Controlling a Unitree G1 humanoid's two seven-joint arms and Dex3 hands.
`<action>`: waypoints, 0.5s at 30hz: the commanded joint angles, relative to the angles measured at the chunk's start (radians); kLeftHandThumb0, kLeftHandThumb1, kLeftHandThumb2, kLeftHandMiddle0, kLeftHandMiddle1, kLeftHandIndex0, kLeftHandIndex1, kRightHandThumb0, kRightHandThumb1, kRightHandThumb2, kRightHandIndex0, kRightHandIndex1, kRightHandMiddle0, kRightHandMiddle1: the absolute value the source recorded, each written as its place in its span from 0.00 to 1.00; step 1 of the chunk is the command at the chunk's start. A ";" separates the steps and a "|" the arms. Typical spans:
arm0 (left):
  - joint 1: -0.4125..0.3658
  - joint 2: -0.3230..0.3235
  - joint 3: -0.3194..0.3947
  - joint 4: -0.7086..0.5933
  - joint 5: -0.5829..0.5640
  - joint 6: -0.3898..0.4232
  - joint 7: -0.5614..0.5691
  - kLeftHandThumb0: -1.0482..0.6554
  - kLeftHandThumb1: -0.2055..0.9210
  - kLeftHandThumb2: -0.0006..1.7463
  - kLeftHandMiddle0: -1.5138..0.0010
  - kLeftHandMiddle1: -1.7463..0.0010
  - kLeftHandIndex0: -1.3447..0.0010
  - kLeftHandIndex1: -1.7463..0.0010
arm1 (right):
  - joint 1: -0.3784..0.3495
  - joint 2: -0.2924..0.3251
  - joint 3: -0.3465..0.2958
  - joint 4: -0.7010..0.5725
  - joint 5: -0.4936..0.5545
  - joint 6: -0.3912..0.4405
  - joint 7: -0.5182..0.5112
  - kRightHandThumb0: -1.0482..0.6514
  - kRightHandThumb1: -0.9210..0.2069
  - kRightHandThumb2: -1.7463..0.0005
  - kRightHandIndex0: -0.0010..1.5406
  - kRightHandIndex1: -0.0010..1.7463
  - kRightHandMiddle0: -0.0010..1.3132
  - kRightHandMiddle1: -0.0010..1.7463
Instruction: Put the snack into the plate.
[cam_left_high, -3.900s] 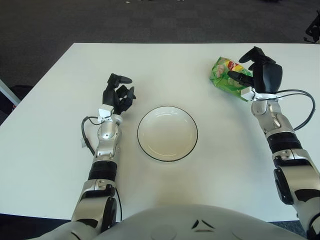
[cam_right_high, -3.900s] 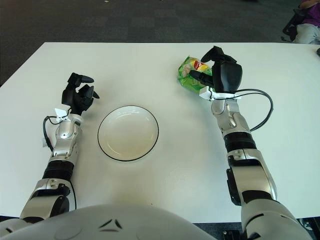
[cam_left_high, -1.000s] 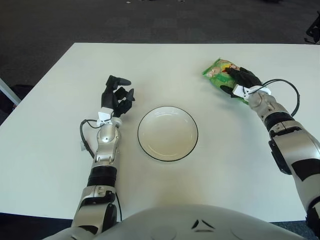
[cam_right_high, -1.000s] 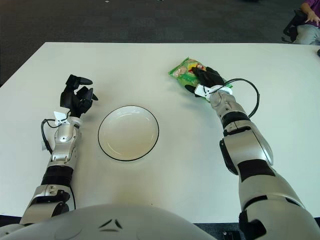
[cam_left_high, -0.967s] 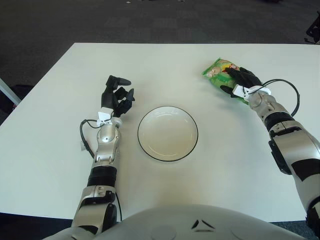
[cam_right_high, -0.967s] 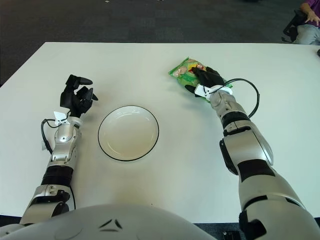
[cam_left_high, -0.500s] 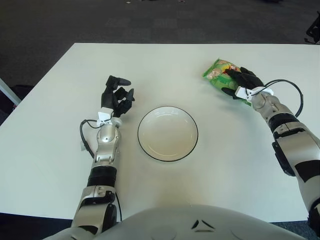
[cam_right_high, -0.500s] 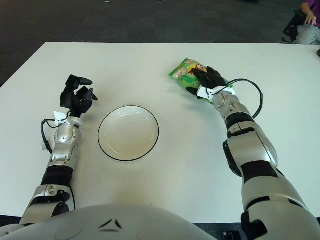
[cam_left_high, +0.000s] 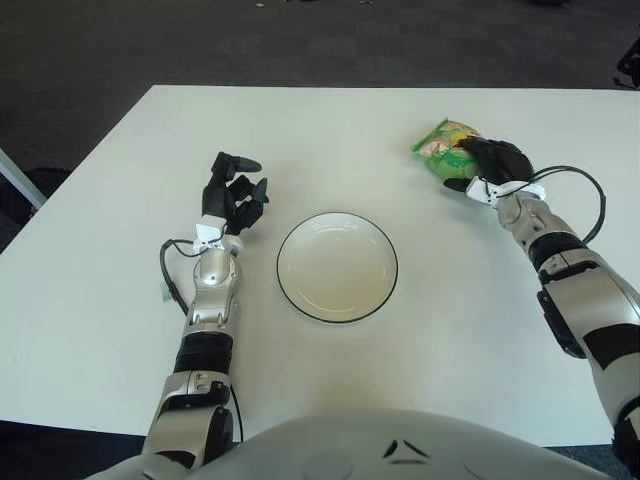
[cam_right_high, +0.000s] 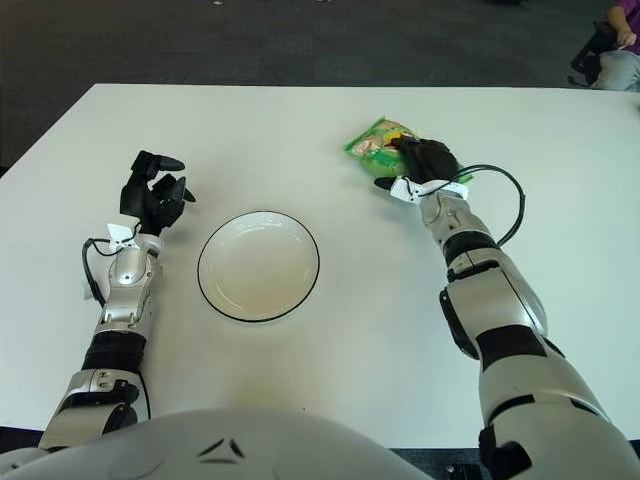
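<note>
A: Where is the snack?

B: The green crinkled plastic snack bag (cam_left_high: 441, 146) lies on the white rectangular table (cam_left_high: 330, 130), under the right hand (cam_left_high: 488, 162). The 3 black fingers (cam_left_high: 474, 147) are curled over the near end of the bag and close on it. The far end of the bag sticks out beyond the fingertips, toward the robot's left.

A: And the plate?

B: The round white plate with a thin black rim (cam_left_high: 337, 266) is well apart from the right hand, nearer to the robot and to the hand's left side. Nothing is inside it. The bag does not touch it.

A: What does the other hand do?

B: The left hand (cam_left_high: 234, 192) is just beside the plate, on its left side. It stands upright on the wrist with the fingers curled, and it holds nothing. A black cable (cam_left_high: 580, 190) makes a loop behind the right wrist.
</note>
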 joint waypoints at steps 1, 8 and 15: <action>-0.009 0.007 0.001 0.003 0.008 -0.014 0.009 0.41 1.00 0.19 0.46 0.03 0.70 0.12 | 0.057 0.011 0.022 0.035 -0.022 0.059 0.012 0.38 0.00 0.99 0.24 0.71 0.57 0.66; -0.007 0.006 0.000 0.002 0.010 -0.021 0.009 0.41 1.00 0.19 0.46 0.03 0.70 0.12 | 0.051 0.012 0.046 0.043 -0.041 0.096 -0.011 0.60 0.39 0.46 0.36 0.83 0.41 0.93; -0.008 0.006 -0.001 0.001 0.010 -0.022 0.009 0.41 1.00 0.19 0.47 0.02 0.70 0.12 | 0.061 0.010 0.022 0.041 -0.017 0.051 -0.040 0.62 0.58 0.22 0.41 0.98 0.36 1.00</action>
